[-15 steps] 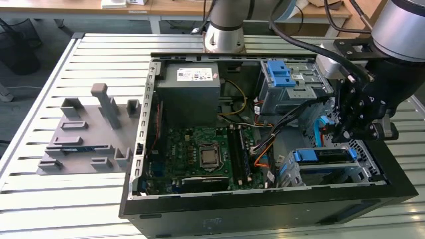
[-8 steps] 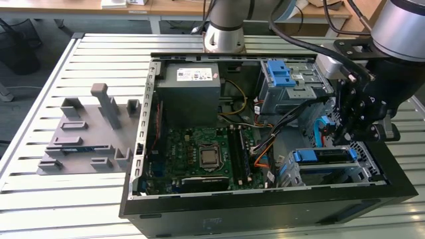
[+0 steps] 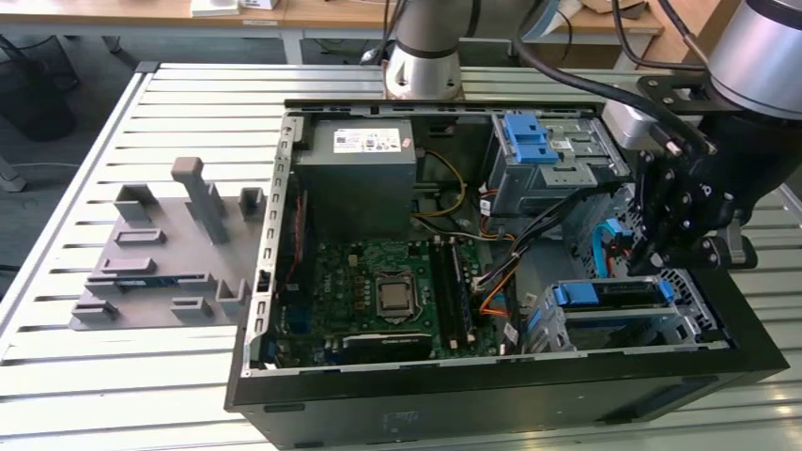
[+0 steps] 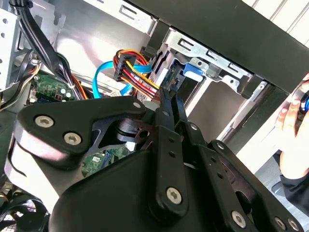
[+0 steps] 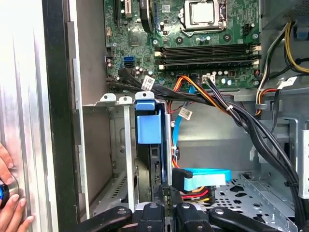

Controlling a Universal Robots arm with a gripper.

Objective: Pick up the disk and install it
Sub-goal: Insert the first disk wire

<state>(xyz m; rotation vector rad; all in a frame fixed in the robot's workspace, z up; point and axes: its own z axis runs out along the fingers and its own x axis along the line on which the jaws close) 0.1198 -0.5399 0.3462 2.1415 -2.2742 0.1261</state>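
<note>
The disk (image 3: 617, 294) stands on edge in the drive bay at the lower corner of the open computer case, on the exterior view's right, with its blue frame tab (image 3: 576, 294) toward the motherboard. In the first wrist view the disk (image 5: 153, 166) shows as a dark slab running from its blue tab (image 5: 148, 126) down to my gripper (image 5: 167, 195). My gripper (image 3: 652, 261) hangs over the bay's outer end. Its fingers (image 4: 166, 145) lie close together, shut, with the tips against the disk's near end (image 4: 169, 79).
A bundle of red, yellow and black power wires (image 4: 133, 72) and a blue data cable (image 5: 205, 178) lie right beside the fingertips. An upper drive cage with a blue latch (image 3: 532, 141), the grey power supply (image 3: 355, 155) and the motherboard (image 3: 376, 291) share the case. A person's hand (image 5: 7, 208) rests outside the case wall.
</note>
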